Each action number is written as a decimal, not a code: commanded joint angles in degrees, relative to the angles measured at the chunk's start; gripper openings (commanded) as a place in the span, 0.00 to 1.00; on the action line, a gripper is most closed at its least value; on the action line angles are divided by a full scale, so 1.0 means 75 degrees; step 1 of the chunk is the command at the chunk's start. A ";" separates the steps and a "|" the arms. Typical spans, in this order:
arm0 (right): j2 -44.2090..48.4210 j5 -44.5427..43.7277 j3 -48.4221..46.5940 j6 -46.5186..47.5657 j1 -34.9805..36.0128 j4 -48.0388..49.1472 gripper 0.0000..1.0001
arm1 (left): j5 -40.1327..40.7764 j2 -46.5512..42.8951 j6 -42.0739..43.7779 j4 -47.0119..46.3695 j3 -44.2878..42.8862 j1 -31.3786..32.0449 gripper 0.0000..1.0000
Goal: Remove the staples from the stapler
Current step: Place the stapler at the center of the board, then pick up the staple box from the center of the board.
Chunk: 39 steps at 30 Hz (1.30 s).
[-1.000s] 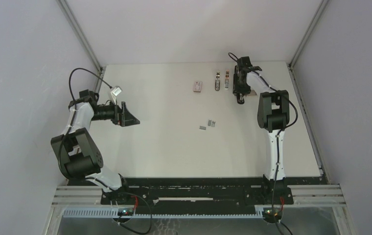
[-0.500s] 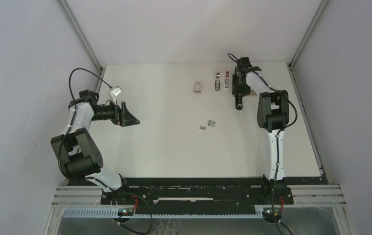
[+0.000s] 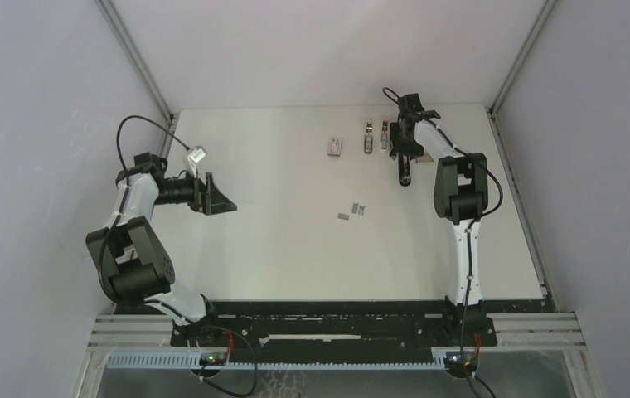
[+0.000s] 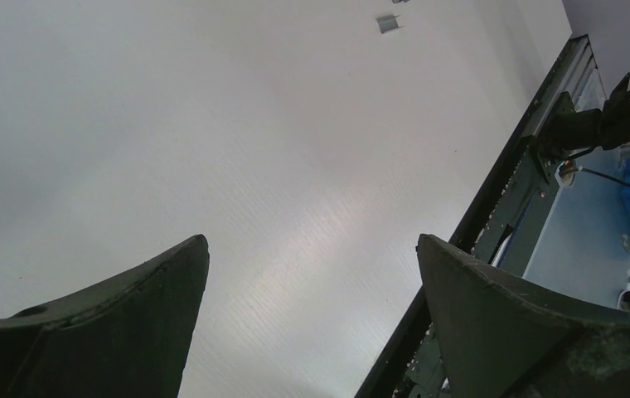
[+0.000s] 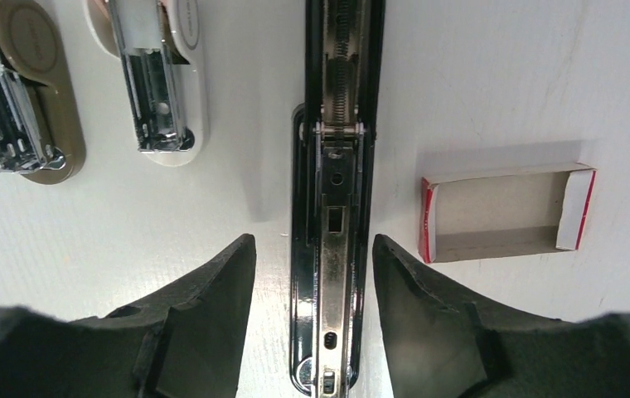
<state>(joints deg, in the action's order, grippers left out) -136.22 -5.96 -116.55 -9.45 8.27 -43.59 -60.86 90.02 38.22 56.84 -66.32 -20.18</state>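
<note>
The long black stapler [image 5: 334, 207] lies open on the table, its chrome channel and spring facing up. My right gripper [image 5: 312, 242] is open astride its front end, with a slim gap on each side of it. In the top view the stapler [image 3: 404, 172] sticks out toward the near side from under that gripper [image 3: 406, 143]. Three short grey staples [image 3: 353, 209] lie loose mid-table, and one staple strip [image 4: 388, 23] shows in the left wrist view. My left gripper [image 4: 312, 240] is wide open and empty above bare table at the left [image 3: 219, 199].
A brown small stapler [image 5: 26, 99] and a white one [image 5: 158, 83] lie left of the black stapler. An open red-and-white box [image 5: 502, 211] lies to its right. A pink-and-white flat box [image 3: 336, 147] sits farther left. The table's near rail [image 4: 502, 207] shows behind the left fingers.
The right gripper's jaws have widened and let go of the stapler, which now lies flat and pokes out farther toward the near side. The left arm has not moved.
</note>
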 commanded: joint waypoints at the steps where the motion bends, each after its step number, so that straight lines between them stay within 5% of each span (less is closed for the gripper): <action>1: 0.0492 -0.0228 -0.0251 0.0267 0.0139 0.0130 0.54 | -0.0336 -0.0054 0.0251 0.0079 -0.0098 -0.0080 1.00; 17: 0.2258 -0.0416 0.0729 0.0756 -0.0584 0.0374 0.60 | -0.0368 -0.0167 0.0299 0.0152 -0.0097 -0.0087 1.00; 26: 0.1756 0.0363 0.0659 0.0370 -0.1693 0.0118 0.57 | -0.0405 -0.0258 0.0399 0.0208 -0.0057 -0.0076 1.00; 39: 0.0673 0.0444 -0.0001 0.0495 -0.1800 -0.0072 0.47 | -0.0381 -0.0197 0.0395 0.0210 -0.0063 -0.0080 1.00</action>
<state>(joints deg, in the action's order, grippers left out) -130.17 -3.36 -112.03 -5.39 -5.65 -44.12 -61.73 90.02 39.68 58.00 -66.32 -20.40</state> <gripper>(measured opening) 0.479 0.996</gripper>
